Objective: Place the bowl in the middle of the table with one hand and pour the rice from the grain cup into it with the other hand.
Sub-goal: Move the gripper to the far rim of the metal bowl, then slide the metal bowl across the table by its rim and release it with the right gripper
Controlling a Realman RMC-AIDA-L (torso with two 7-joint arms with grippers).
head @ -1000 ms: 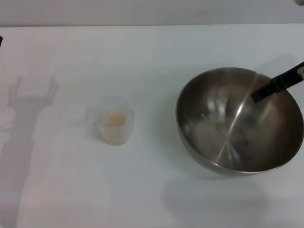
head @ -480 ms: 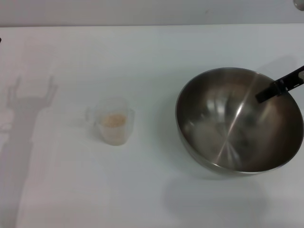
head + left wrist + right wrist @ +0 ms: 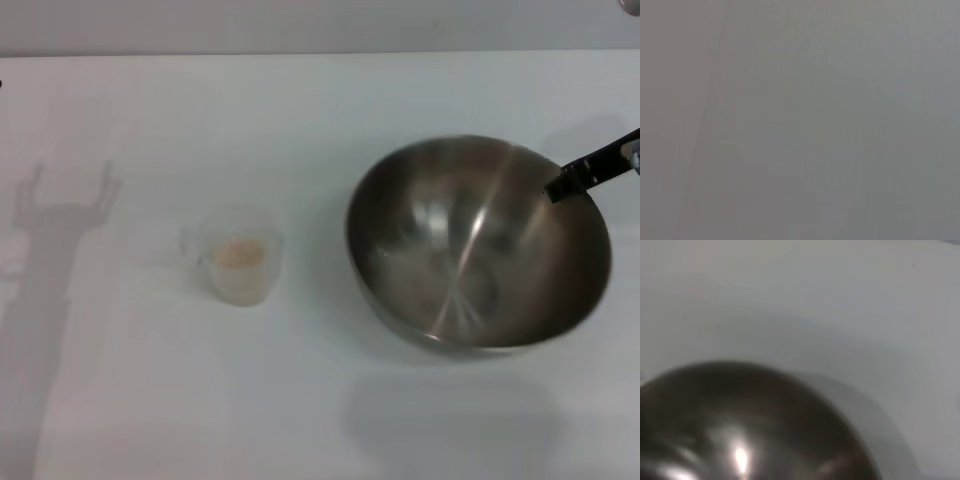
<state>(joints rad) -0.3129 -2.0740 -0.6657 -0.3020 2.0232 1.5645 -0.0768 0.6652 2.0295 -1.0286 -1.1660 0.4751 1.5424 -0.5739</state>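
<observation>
Worktop [image 3: 300, 400]: white and flat; it carries the cup and the bowl, which stand well apart.
Shadow [image 3: 55, 225]: a grey shadow of an arm with two prongs lies on the far left of the worktop.
Left gripper: not seen in the head view; the left wrist view shows only a plain grey surface, but its jaws stand wide open.
Cup [image 3: 238, 255]: clear plastic, upright, left of the middle of the worktop, with its handle pointing to the left.
Rice [image 3: 238, 256]: pale beige grains inside the cup, all of it in there; none is seen in the bowl.
Bowl [image 3: 478, 243]: shiny steel, on the right half of the worktop, to the right of the cup, and tilted a little, its far right rim higher.
Bowl in right wrist view [image 3: 747, 425]: its dark rounded wall fills the lower part, with white worktop behind.
Right gripper [image 3: 572, 182]: one black finger comes in from the right edge and lies over the far right rim of the bowl; the second finger is hidden, but the jaws are closing on the rim.
</observation>
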